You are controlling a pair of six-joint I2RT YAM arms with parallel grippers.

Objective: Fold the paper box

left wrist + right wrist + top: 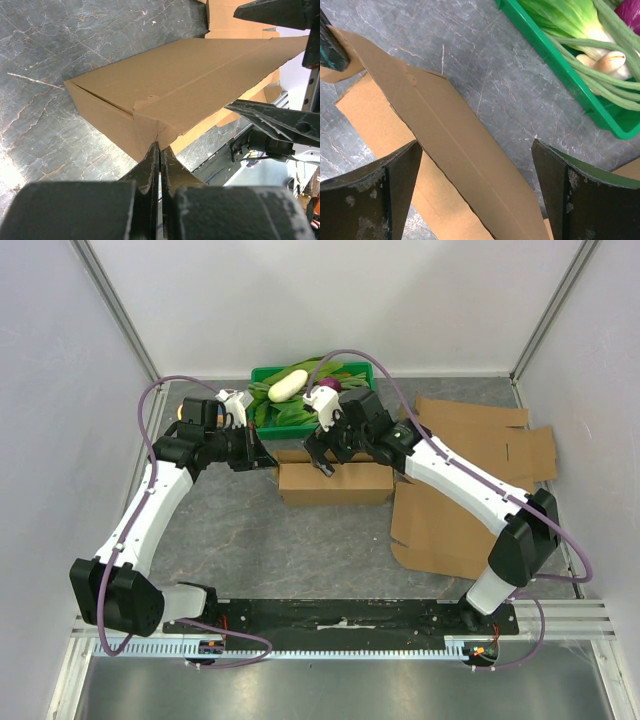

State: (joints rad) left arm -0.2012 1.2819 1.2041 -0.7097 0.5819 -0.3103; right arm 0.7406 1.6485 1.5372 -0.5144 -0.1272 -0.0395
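Two claws attend the paper box (335,483), which lies mid-counter (230,540), just near of a green crate (262,375) of vegetables, with flat cardboard (470,470) to its right. The left claw (262,455) is at the box's left end and the right claw (322,455) over its top.

Left wrist: fingers (150,167) pinched together on a box corner.

Right wrist: fingers (395,172) spread wide, straddling a box panel and gripping nothing.

The left hand (159,146), fingers together, seems to pinch a corner of the paper box (190,80).
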